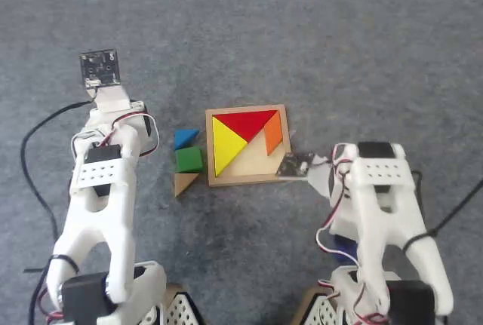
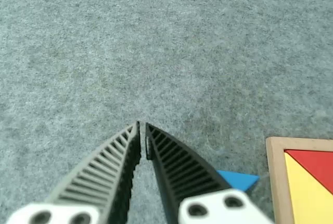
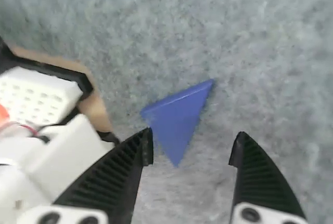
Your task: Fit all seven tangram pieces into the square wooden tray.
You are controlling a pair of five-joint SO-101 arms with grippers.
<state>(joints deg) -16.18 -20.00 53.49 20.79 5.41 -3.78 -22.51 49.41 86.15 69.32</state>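
soft even light, perhaps faint shadows

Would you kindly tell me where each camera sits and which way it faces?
High view: fixed overhead, looking down on tray and both arms.
Left wrist view: on left arm, past its shut tool toward light blue piece and tray.
Right wrist view: on right arm, past its open tool onto dark blue triangle.
Shared: high and left wrist views show tray, light blue piece.

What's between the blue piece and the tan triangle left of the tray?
The green square lies between the blue piece and the tan triangle, as the high view shows.
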